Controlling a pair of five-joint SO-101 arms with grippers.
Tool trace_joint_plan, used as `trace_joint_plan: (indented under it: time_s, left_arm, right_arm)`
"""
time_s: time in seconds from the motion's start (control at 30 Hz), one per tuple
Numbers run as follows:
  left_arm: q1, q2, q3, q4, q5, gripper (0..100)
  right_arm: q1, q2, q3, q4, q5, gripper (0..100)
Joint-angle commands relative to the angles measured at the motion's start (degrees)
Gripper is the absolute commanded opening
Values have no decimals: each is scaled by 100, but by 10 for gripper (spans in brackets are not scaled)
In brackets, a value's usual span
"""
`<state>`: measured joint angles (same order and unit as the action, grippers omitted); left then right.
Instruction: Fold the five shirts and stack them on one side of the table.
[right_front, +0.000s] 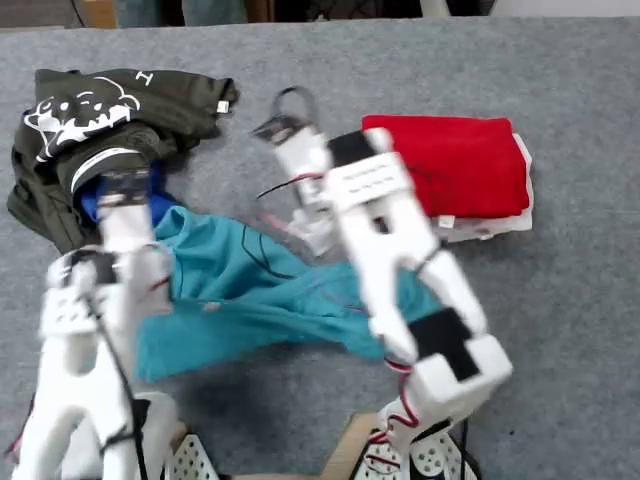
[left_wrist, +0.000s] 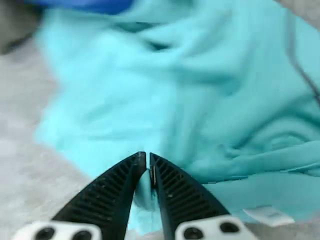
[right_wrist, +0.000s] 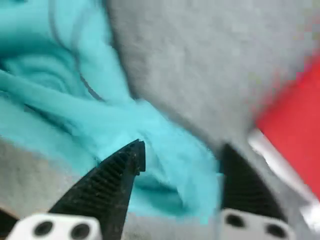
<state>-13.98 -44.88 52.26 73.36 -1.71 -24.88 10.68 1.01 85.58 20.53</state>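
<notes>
The teal shirt (right_front: 250, 290) lies crumpled and unfolded in the middle of the grey tabletop (right_front: 560, 300). Beyond it, on the right arm's side, a folded red shirt (right_front: 460, 165) rests on a folded white shirt (right_front: 490, 228); these two lie apart from the teal cloth. Beyond it on the left arm's side, a dark olive shirt (right_front: 170, 105) with a white print lies in a heap. A blue shirt (right_front: 92, 198) shows between this heap and the teal shirt, touching the teal edge. Both white arms stand over the teal shirt: the right arm (right_front: 390, 240) crosses one end, and the left arm (right_front: 90, 330) covers the other.

The left gripper (left_wrist: 146, 159) has its jaws pressed almost together over the teal shirt, close to its edge. Whether a fold is caught between them, I cannot tell. The right gripper (right_wrist: 182, 150) has its jaws spread wide, with teal cloth between them, at the edge that faces the red shirt.

The blue shirt is mostly hidden under the left arm and the olive heap. One jaw of the right gripper is too blurred to make out well.
</notes>
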Motion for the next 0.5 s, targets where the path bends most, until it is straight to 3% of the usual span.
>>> trace_joint_plan:
  time_s: [0.0, 0.17, 0.33, 0.4, 0.47]
  left_arm:
    - [-1341, -747, -31, 431, -686, 29]
    - [-2598, -1204, -31, 1002, -1653, 29]
    - [-3152, -1371, -57, 1125, -1802, 29]
    - [-3301, -1380, -57, 1108, -1802, 29]
    - [-3398, -1371, -57, 1081, -1802, 29]
  right_arm:
    - [-791, 549, -382, -536, -431, 378]
    - [-1512, 1789, -2009, -756, -870, 381]
    - [-1758, 3512, -3873, -730, -1521, 379]
    - [-1758, 4189, -4541, -527, -1618, 329]
    - [-1741, 4769, -5305, -132, -1626, 196]
